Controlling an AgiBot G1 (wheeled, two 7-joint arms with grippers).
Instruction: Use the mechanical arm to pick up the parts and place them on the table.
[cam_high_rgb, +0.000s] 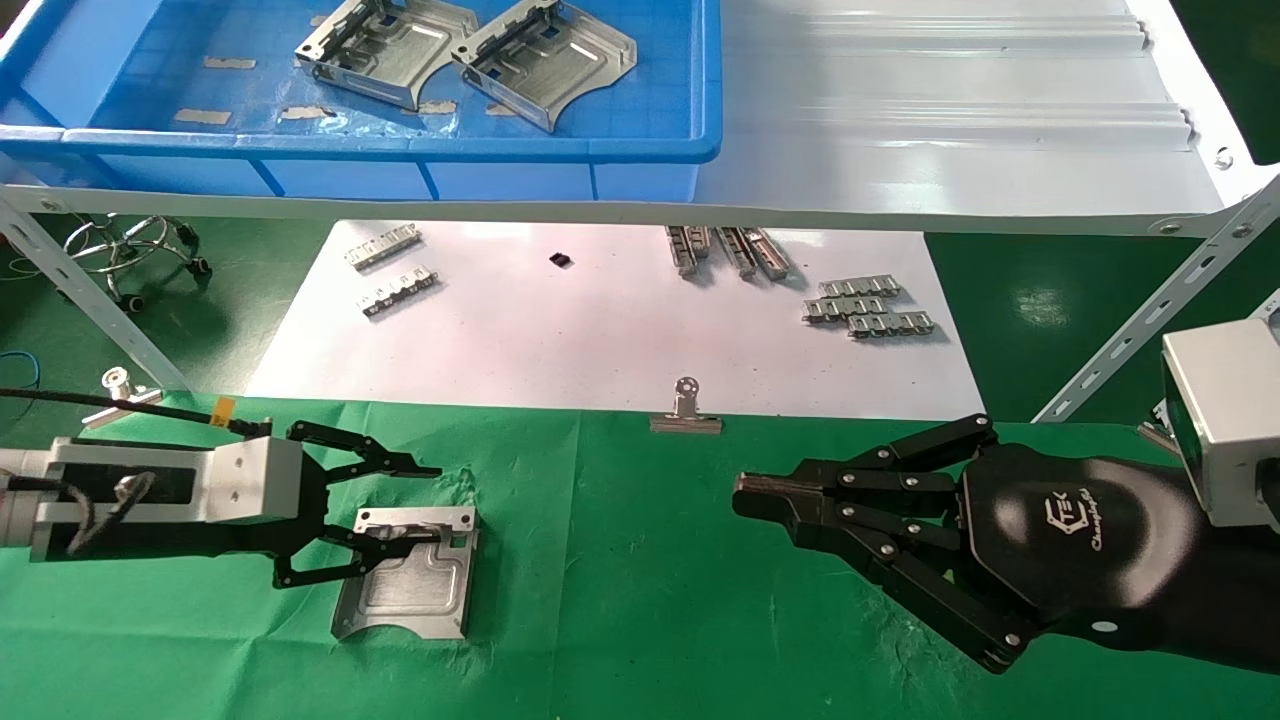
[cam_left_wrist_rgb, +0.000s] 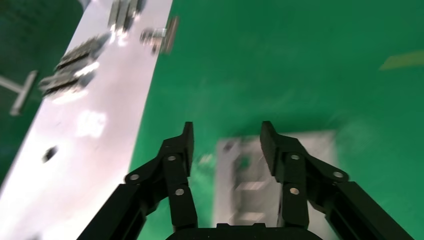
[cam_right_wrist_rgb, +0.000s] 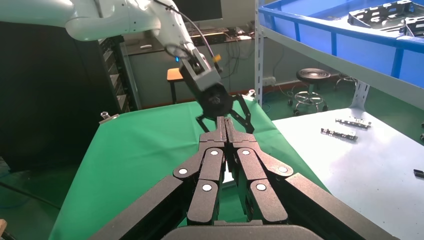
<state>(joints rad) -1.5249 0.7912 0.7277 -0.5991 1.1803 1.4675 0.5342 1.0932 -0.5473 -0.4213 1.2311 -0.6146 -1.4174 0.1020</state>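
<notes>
One silver part (cam_high_rgb: 410, 575) lies flat on the green table cloth (cam_high_rgb: 640, 600) at the front left. My left gripper (cam_high_rgb: 435, 500) is open low over its back edge, one finger over the part and the other over bare cloth. In the left wrist view the part (cam_left_wrist_rgb: 245, 190) shows blurred below the spread fingers of the left gripper (cam_left_wrist_rgb: 227, 130). Two more parts (cam_high_rgb: 385, 45) (cam_high_rgb: 545, 55) lie in the blue bin (cam_high_rgb: 640, 150) on the shelf. My right gripper (cam_high_rgb: 740, 495) is shut and empty above the cloth at the right; its wrist view (cam_right_wrist_rgb: 225, 122) shows the tips pressed together.
A white sheet (cam_high_rgb: 600, 330) behind the cloth carries small toothed strips (cam_high_rgb: 865, 305) (cam_high_rgb: 385, 245). Binder clips (cam_high_rgb: 686, 412) (cam_high_rgb: 120, 395) sit at the cloth's back edge. The pale grey ribbed shelf (cam_high_rgb: 950, 100) overhangs the back, with slanted struts (cam_high_rgb: 1150, 310) (cam_high_rgb: 90, 300).
</notes>
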